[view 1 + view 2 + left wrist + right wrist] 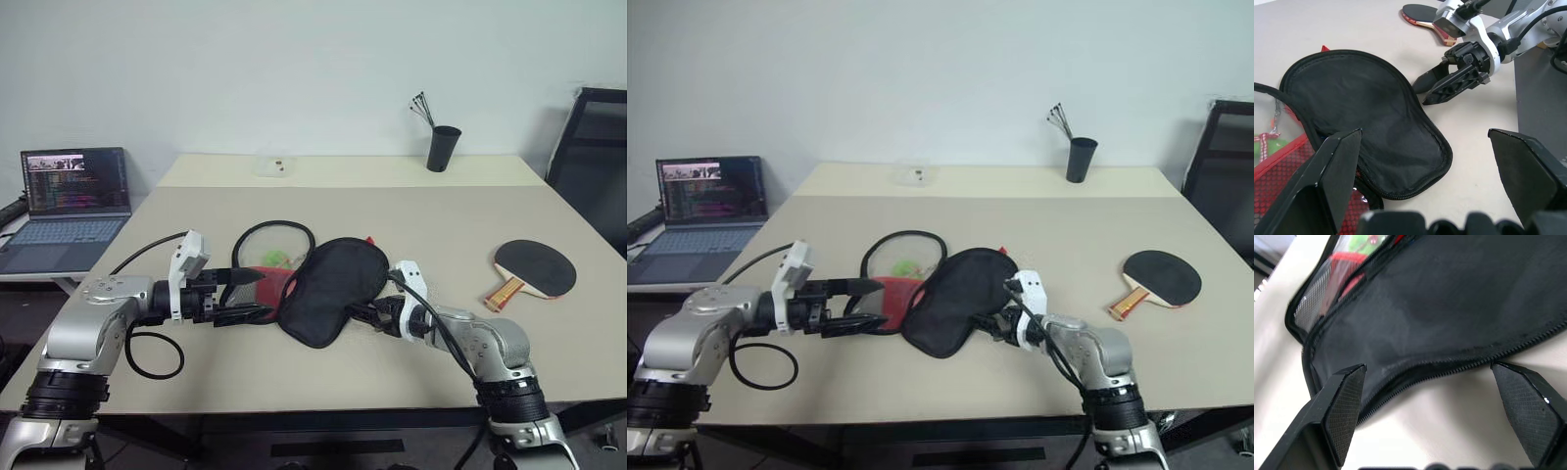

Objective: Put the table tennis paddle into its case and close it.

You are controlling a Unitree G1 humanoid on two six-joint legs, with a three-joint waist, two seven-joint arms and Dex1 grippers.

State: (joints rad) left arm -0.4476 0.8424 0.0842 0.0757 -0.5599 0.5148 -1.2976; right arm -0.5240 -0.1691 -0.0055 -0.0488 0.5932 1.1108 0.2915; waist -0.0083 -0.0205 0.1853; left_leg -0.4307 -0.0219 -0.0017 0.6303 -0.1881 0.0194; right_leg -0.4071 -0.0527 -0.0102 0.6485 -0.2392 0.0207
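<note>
Arms: silver-grey metal shells, black ribbed joint rings.
Wrists: white camera blocks behind each tool.
Cables: black, looping from the wrists.
Left tool: black wedge fingers.
Right tool: black, cross-hatched pads.

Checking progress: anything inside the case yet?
No paddle. The case lies unzipped, flap folded open; its red mesh half shows something green. What lies under the flap is covered. The table tennis paddle lies apart on the table.
</note>
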